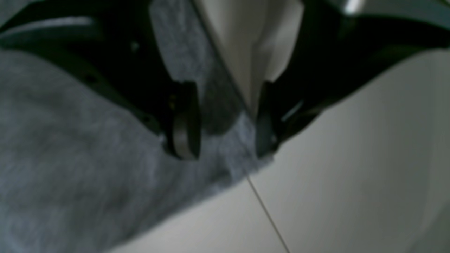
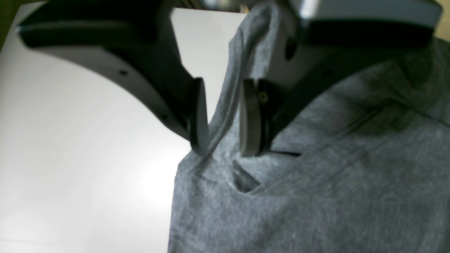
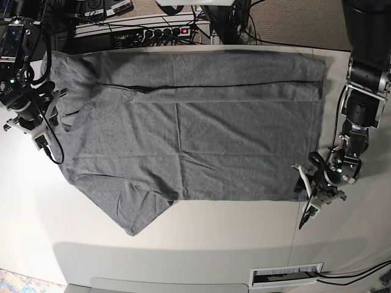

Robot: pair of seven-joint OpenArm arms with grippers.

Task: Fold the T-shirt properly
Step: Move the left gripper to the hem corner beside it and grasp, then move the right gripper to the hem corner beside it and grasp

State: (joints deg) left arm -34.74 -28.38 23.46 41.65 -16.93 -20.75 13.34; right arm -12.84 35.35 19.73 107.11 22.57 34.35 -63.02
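The grey T-shirt (image 3: pixel 195 128) lies spread flat across the white table (image 3: pixel 214 244), one sleeve pointing to the front right. My left gripper (image 3: pixel 305 196) sits at the shirt's front left corner. In the left wrist view its jaws (image 1: pixel 225 135) stand partly open, with the hem corner (image 1: pixel 242 154) lying loose on the table between them. My right gripper (image 3: pixel 55 119) is at the shirt's right end. In the right wrist view it (image 2: pixel 223 116) is open, and the fabric (image 2: pixel 232 88) lies well below the fingers, touching neither pad (image 2: pixel 199 116).
A power strip and tangled cables (image 3: pixel 153 30) run behind the table's far edge. A white slotted vent (image 3: pixel 287 276) sits below the front edge. Bare table (image 2: pixel 88 158) borders the shirt at the left, right and front.
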